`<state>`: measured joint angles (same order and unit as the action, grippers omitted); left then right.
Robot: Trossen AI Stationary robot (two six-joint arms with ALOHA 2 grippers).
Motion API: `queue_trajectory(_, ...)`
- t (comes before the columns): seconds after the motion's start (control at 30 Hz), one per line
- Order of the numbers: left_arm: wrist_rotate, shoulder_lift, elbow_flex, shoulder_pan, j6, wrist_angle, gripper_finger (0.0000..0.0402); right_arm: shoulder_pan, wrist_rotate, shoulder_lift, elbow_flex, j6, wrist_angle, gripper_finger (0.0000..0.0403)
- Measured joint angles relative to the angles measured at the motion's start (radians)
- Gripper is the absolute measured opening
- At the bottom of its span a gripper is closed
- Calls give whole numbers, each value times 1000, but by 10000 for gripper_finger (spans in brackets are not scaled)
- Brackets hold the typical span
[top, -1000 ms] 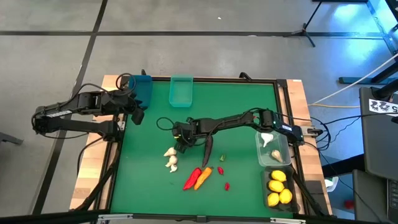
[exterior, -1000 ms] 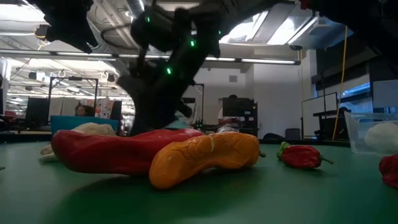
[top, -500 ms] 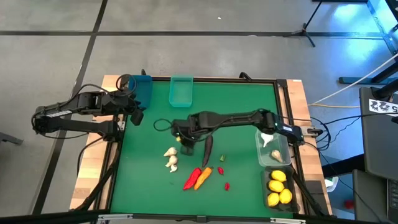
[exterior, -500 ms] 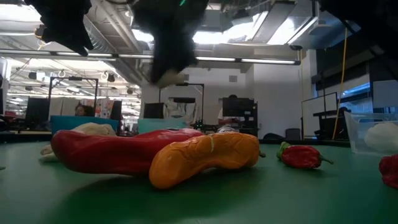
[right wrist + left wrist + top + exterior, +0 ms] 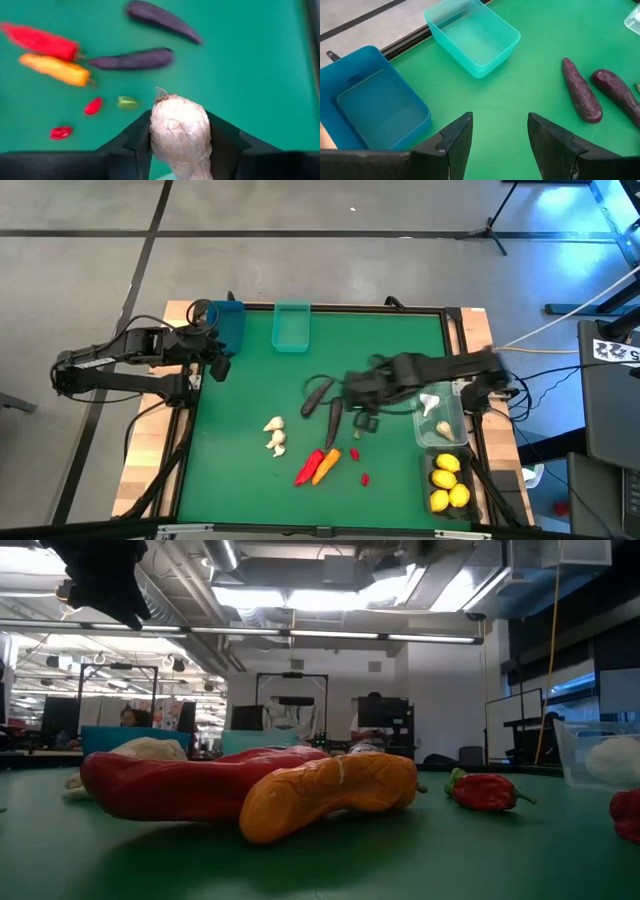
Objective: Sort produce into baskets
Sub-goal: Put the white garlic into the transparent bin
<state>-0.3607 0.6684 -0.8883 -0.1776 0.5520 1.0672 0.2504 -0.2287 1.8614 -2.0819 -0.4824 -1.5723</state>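
A garlic bulb (image 5: 179, 127) is being clamped between the 2 fingers (image 5: 223, 141) of the right gripper (image 5: 366, 392), raised above the green table (image 5: 390, 340) beside 2 eggplants (image 5: 333, 418) and near the clear bin (image 5: 452, 420). The left gripper (image 5: 498, 135) is being held spread apart, gripping nothing, near the blue bin (image 5: 375, 105) and teal bin (image 5: 472, 37). 3 garlic bulbs (image 5: 275, 438), a long red pepper (image 5: 308, 465) and an orange pepper are lying mid-table; lemons (image 5: 447, 480) are sitting in the dark bin (image 5: 430, 478).
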Motion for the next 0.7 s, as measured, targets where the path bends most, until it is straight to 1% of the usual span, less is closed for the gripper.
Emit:
queue_trajectory(0.07, 0, 0, 0, 0, 0, -1, 185, 33, -61, -117, 140, -147, 3, 145)
queue_trajectory(0.13, 0, 0, 0, 0, 0, -1, 185, 71, -110, -223, 284, -338, -2, 145)
queue_trajectory(0.2, 0, 0, 0, 0, 0, -2, 185, 107, -123, -325, 431, -544, 2, 146)
queue_trajectory(0.3, 0, 0, 0, 0, 0, -3, 185, 159, -109, -446, 639, -886, 2, 146)
queue_trajectory(0.37, 0, 0, 0, 0, 0, -4, 185, 182, -65, -509, 767, -1104, -3, 146)
queue_trajectory(0.43, 0, 0, 0, 0, 0, -5, 185, 189, -5, -557, 875, -1288, 2, 146)
queue_trajectory(0.53, 0, 0, 0, 0, 0, -5, 185, 189, 85, -590, 1004, -1448, -1, 146)
queue_trajectory(0.6, 0, 0, 0, 0, 1, -5, 185, 188, 110, -595, 1066, -1499, 20, 146)
queue_trajectory(0.7, 0, 0, 0, 0, 1, -5, 185, 188, 128, -595, 1127, -1531, 64, 146)
